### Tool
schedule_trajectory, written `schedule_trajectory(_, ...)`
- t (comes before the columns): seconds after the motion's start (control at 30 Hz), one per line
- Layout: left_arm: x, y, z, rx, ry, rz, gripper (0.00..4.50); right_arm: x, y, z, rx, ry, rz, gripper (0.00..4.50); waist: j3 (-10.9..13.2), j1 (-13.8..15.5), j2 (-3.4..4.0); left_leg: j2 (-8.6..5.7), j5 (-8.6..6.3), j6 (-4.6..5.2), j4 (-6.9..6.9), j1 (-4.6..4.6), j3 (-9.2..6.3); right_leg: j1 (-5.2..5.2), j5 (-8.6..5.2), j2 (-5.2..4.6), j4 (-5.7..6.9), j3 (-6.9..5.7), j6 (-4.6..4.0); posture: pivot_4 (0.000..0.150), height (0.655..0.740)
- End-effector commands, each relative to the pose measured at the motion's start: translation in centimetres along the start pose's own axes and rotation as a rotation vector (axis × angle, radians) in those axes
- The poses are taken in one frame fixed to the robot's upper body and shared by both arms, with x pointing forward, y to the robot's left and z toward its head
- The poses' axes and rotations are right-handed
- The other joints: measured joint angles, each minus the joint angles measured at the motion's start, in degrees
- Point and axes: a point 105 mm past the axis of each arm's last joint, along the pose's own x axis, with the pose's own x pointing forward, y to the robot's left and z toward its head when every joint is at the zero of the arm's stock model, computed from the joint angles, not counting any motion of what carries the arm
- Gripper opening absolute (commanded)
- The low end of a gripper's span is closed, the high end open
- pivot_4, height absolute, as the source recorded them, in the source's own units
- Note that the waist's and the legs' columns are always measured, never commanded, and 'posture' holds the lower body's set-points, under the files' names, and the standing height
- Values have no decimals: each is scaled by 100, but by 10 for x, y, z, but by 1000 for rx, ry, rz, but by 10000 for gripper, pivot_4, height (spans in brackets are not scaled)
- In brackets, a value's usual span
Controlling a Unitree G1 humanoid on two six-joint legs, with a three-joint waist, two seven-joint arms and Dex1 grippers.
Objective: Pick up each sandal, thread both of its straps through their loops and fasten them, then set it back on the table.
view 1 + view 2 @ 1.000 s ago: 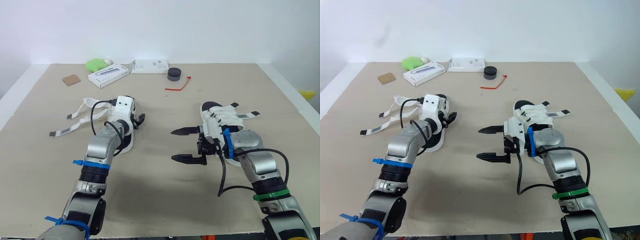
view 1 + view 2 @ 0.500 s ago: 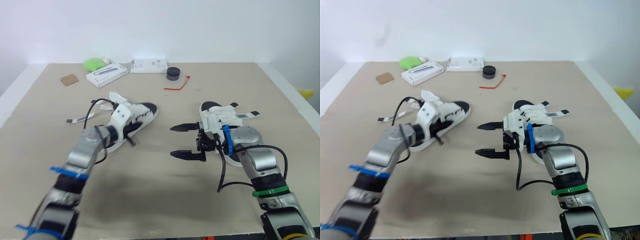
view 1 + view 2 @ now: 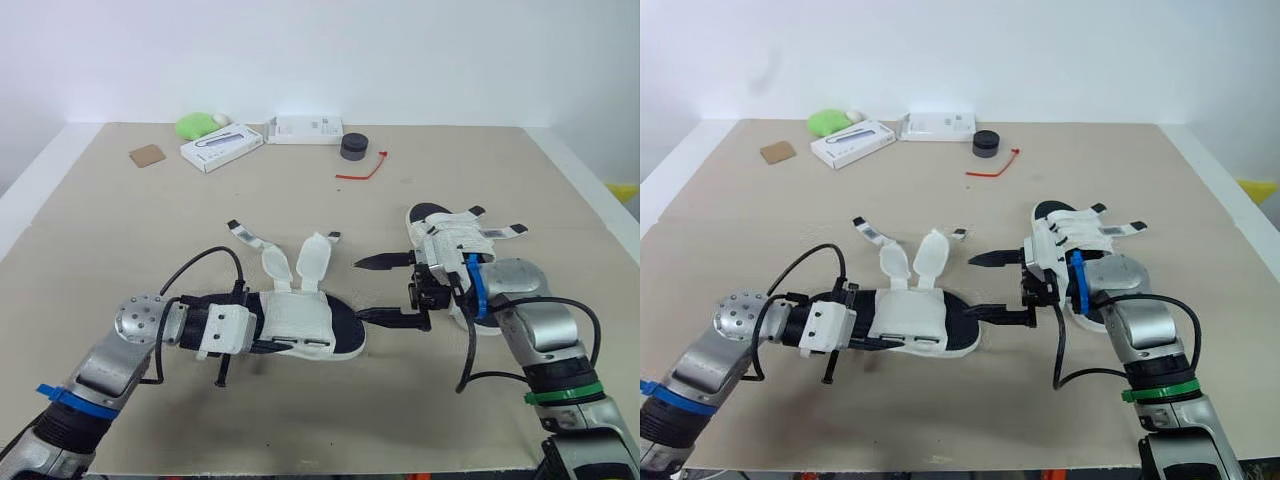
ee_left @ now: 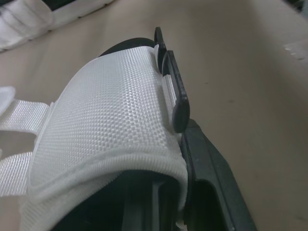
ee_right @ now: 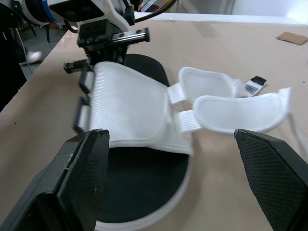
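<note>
One white sandal with a black sole [image 3: 305, 322] lies mid-table, toe toward the right. Its two padded straps [image 3: 296, 264] stand loose behind it, outside the black loops [image 4: 174, 94]. My left gripper [image 3: 262, 343] is shut on the sandal's near side at the heel end. My right gripper [image 3: 385, 290] is open just beyond the toe, and its lower finger [image 3: 388, 316] almost touches the sole. From the right wrist, the sandal [image 5: 137, 115] lies ahead between the spread fingers [image 5: 79, 185]. A second sandal [image 3: 452, 232] rests under my right forearm, straps across it.
Along the far edge sit a green lump [image 3: 198, 125], two white boxes [image 3: 222, 148] [image 3: 308, 129], a black round puck [image 3: 352, 147], a red tie [image 3: 362, 170] and a brown card [image 3: 146, 155]. Bare tabletop [image 3: 120, 230] stretches left of the sandal.
My left arm has carried the sandal from the table's left side to the middle and laid it sole down, toe toward the right gripper. The right gripper stayed open, almost in place.
</note>
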Motion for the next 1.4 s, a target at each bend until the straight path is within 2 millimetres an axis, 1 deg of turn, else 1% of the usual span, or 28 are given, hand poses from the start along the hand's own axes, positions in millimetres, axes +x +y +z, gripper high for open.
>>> schedule_trajectory(0.03, 0, 19, 6, 39, -6, 97, 454, -3, 2, 14, -46, -18, -8, 45000, 0, -2, 0, 0, 0, 0, 0, 0, 0, 0, 0, 0, 0, 0, 0, 1500, 7400)
schedule_trajectory(0.1, 2, 20, 7, 41, -7, 112, 454, -4, 2, 14, -43, -16, -14, 45000, 0, -10, 0, 2, 1, 2, 1, 0, 0, 0, 1, 2, 1, 1, -1, 1500, 7400)
schedule_trajectory(0.2, 8, 11, 9, 26, -25, 79, 454, -3, 2, 13, -43, -14, -21, 45000, 0, -21, 0, 6, 0, 2, 0, 1, 2, -3, 1, 4, 1, 4, -2, 1500, 7400)
schedule_trajectory(0.3, 10, 5, 8, 18, -16, 64, 454, -1, 2, 12, -46, -12, -17, 45000, 0, -17, 0, 6, 0, 3, 0, 0, 1, -2, 1, 3, 1, 3, -2, 1500, 7400)
schedule_trajectory(0.4, 10, 5, 10, 14, -22, 68, 454, 0, 1, 12, -49, -13, -16, 45000, 0, -15, 0, 4, 0, 3, 1, 0, 1, -1, 2, 0, 1, 3, -1, 1500, 7400)
schedule_trajectory(0.6, 7, 5, 6, -22, 9, 80, 454, 3, -1, 11, -57, -11, -8, 45000, 0, -15, 0, 5, 0, 3, 1, 1, 1, -1, 2, 3, 1, 3, -2, 1500, 7400)
schedule_trajectory(0.67, 6, 3, 8, -40, 1, 69, 6413, 3, -1, 11, -60, -11, -2, 45000, 0, -16, 0, 5, 0, 2, 1, 2, 1, -1, 2, 4, 2, 3, -2, 1500, 7400)
schedule_trajectory(0.7, 5, 2, 9, -53, -7, 61, 7925, 4, -1, 11, -61, -11, 0, 45000, 0, -17, 0, 6, 0, 2, 1, 2, 1, -1, 2, 4, 2, 3, -2, 1500, 7400)
schedule_trajectory(0.73, 5, 1, 10, -62, -12, 55, 13538, 4, -1, 11, -61, -10, 1, 45000, 0, -17, 0, 6, 0, 3, 0, 2, 1, -1, 2, 5, 2, 3, -2, 1500, 7400)
schedule_trajectory(0.77, 5, 1, 10, -63, -16, 53, 14046, 4, -1, 11, -61, -10, 3, 45000, 0, -16, 0, 6, 0, 3, 0, 2, 1, -2, 2, 5, 2, 3, -2, 1500, 7400)
schedule_trajectory(0.8, 4, 0, 12, -71, -25, 47, 18270, 4, -1, 11, -60, -8, 4, 45000, 0, -15, 0, 6, 0, 2, 0, 2, 1, -1, 2, 4, 2, 3, -2, 1500, 7400)
schedule_trajectory(0.83, 3, 0, 14, -77, -33, 41, 23431, 4, -1, 10, -55, -3, 6, 45000, 0, -15, 0, 6, 0, 3, 0, 2, 1, -1, 2, 4, 2, 3, -2, 1500, 7400)
schedule_trajectory(0.87, 2, 0, 16, -81, -38, 36, 26049, 4, -1, 10, -52, 1, 7, 45000, 0, -15, 0, 5, 0, 2, 1, 2, 2, -1, 2, 3, 2, 3, -2, 1500, 7400)
schedule_trajectory(0.9, 0, 0, 18, -78, -43, 28, 30083, 3, -1, 9, -47, 4, 6, 45000, 0, -15, 0, 6, 0, 2, 1, 2, 2, -1, 2, 4, 2, 3, -2, 1500, 7400)
schedule_trajectory(0.97, -12, -1, 25, -95, -58, 8, 37277, 4, -3, 9, -20, 6, -8, 45000, 0, -19, 0, 7, 1, 2, 1, 2, 2, -2, 2, 6, 2, 3, -3, 1500, 7400)
schedule_trajectory(1.0, -22, -1, 29, -140, -68, 1, 41313, 5, -5, 8, -7, 10, -19, 45000, 0, -21, 0, 8, 1, 2, 1, 3, 2, -2, 2, 8, 2, 4, -4, 1500, 7400)
schedule_trajectory(1.03, -30, 0, 33, -180, -77, 5, 43454, 6, -7, 7, -1, 21, -30, 45000, 0, -25, 0, 11, 1, 2, 1, 2, 1, -3, 2, 10, 4, 3, -5, 1500, 7400)
schedule_trajectory(1.1, -43, 2, 39, -257, -85, 0, 43454, 7, -12, 5, -12, 35, -56, 45000, 0, -26, 0, 18, 0, 2, 1, 3, 1, -6, 1, 18, 5, 3, -9, 1500, 7400)
schedule_trajectory(1.17, -50, 4, 43, -291, -83, 4, 45000, 7, -15, 2, -19, 43, -71, 39563, 0, -25, 1, 20, 1, 2, 1, 4, -2, -5, -2, 23, 7, 1, -10, 1500, 7400)
schedule_trajectory(1.2, -53, 5, 46, -310, -88, 7, 45000, 8, -16, 0, -15, 49, -75, 33419, 0, -24, 1, 20, 1, 2, 1, 5, -2, -5, -4, 23, 7, 0, -9, 1500, 7400)
schedule_trajectory(1.23, -55, 5, 48, -323, -93, 9, 45000, 8, -18, -3, -15, 58, -83, 30138, 0, -21, 1, 19, 1, 2, 1, 6, -2, -4, -5, 23, 8, 0, -10, 1500, 7400)
schedule_trajectory(1.27, -56, 6, 49, -322, -93, 17, 45000, 11, -19, -8, -10, 72, -81, 28835, 0, -21, 1, 17, 1, 2, 1, 6, -1, -3, -4, 23, 7, 1, -10, 1500, 7400)
schedule_trajectory(1.3, -56, 8, 49, -319, -92, 30, 45000, 12, -19, -12, -14, 87, -77, 22787, 0, -22, 0, 17, 1, 1, 1, 5, -2, -3, -4, 23, 7, 1, -10, 1500, 7400)
schedule_trajectory(1.33, -56, 10, 49, -315, -90, 39, 45000, 13, -19, -14, -19, 96, -72, 20840, 0, -22, 1, 17, 1, 1, 1, 4, 1, -3, -4, 23, 6, 2, -11, 1500, 7400)
schedule_trajectory(1.37, -55, 12, 46, -312, -84, 59, 45000, 14, -19, -16, -13, 99, -66, 15777, 0, -21, 1, 16, 1, 1, 1, 4, 2, -4, -3, 22, 6, 3, -12, 1500, 7400)
schedule_trajectory(1.4, -55, 16, 43, -310, -78, 81, 45000, 16, -18, -18, -10, 102, -57, 11775, 0, -21, 1, 16, 1, 1, 1, 4, 2, -4, -3, 22, 6, 3, -12, 1500, 7400)
